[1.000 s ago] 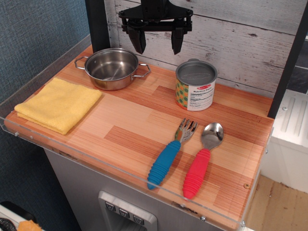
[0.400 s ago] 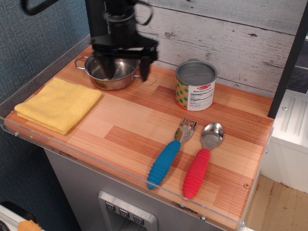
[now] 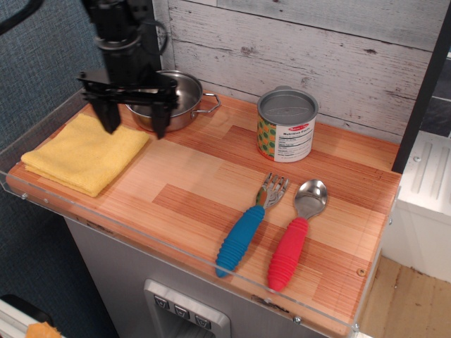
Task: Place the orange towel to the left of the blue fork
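Note:
The orange towel, a folded yellow-orange square, lies flat at the left end of the wooden counter. The blue fork lies near the front edge at centre right, tines pointing away from the front. My gripper hangs open, fingers pointing down, just above the towel's far right corner and in front of the steel pot. It holds nothing. The arm above it hides part of the pot.
A red-handled spoon lies right beside the fork. A tin can stands at the back centre. A clear plastic rim runs along the counter's front and left edges. A plank wall stands behind.
My gripper has moved left and down, from high up by the back wall, past the pot, to just above the towel's right corner. It stayed open. Nothing else moved.

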You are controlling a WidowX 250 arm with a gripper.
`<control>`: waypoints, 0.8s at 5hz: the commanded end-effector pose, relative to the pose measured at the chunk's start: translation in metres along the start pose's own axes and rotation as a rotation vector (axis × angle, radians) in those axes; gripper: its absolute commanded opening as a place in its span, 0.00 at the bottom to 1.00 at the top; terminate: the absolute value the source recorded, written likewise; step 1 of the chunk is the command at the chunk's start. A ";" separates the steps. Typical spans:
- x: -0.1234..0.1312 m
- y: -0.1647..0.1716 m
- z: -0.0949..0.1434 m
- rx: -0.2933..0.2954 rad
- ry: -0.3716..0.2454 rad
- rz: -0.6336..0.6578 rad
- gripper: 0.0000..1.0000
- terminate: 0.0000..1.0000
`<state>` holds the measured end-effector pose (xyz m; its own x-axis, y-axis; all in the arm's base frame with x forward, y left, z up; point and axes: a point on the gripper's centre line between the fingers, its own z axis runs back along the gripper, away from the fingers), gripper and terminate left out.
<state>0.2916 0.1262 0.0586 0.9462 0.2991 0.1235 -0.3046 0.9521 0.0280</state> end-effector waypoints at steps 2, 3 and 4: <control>0.001 0.051 -0.011 -0.001 -0.073 -0.124 0.00 0.00; 0.006 0.057 -0.020 0.030 -0.088 -0.146 0.00 0.00; 0.005 0.056 -0.030 0.038 -0.069 -0.165 0.00 0.00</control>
<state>0.2742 0.1777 0.0166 0.9796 0.1429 0.1411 -0.1538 0.9856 0.0698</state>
